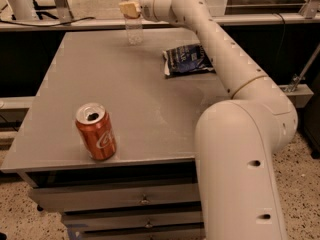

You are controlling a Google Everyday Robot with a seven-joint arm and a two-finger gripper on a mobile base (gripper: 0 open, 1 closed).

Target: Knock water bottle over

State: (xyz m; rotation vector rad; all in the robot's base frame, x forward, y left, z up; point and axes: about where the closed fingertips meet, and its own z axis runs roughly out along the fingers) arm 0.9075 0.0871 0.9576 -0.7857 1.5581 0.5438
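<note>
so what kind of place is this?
Probably a robotics lab or workshop: grey drawer cabinet, speckled floor, cables behind. The gripper is at the upright water bottle, far edge.

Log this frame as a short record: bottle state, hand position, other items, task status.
water bottle: upright, at the far edge of the table
hand: level with the bottle's upper part, overlapping it in view
soda can: upright, opened, near the front left of the table
snack bag: dark blue, lying flat, right of the bottle
task status: bottle not yet knocked over
</note>
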